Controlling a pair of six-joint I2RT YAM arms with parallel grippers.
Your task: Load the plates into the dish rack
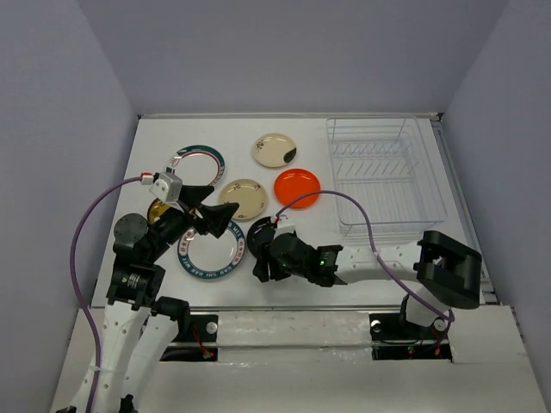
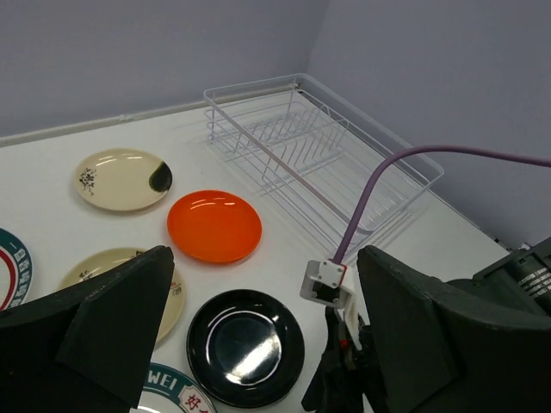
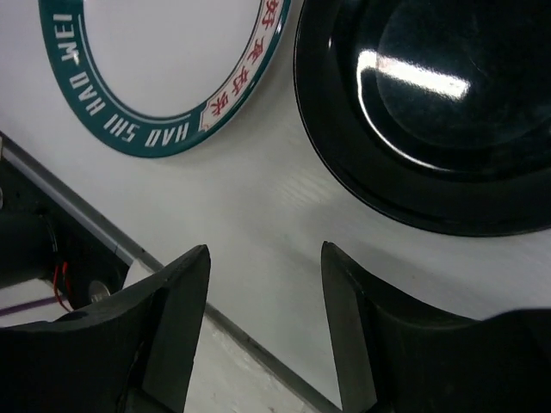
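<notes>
"WEI", "HAO", "SHI" and red Chinese characters are read on the teal-rimmed plate [image 3: 164,69] beside the black plate [image 3: 430,112].

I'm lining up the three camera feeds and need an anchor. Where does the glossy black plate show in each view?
Top external: black plate sits just below the middle of the picture, partly covered.
Left wrist: black plate lies at bottom centre, whole.
Right wrist: black plate fills the upper right, cut by the frame.
Shared landmark: the teal-rimmed plate right beside it, in all three views.
</notes>
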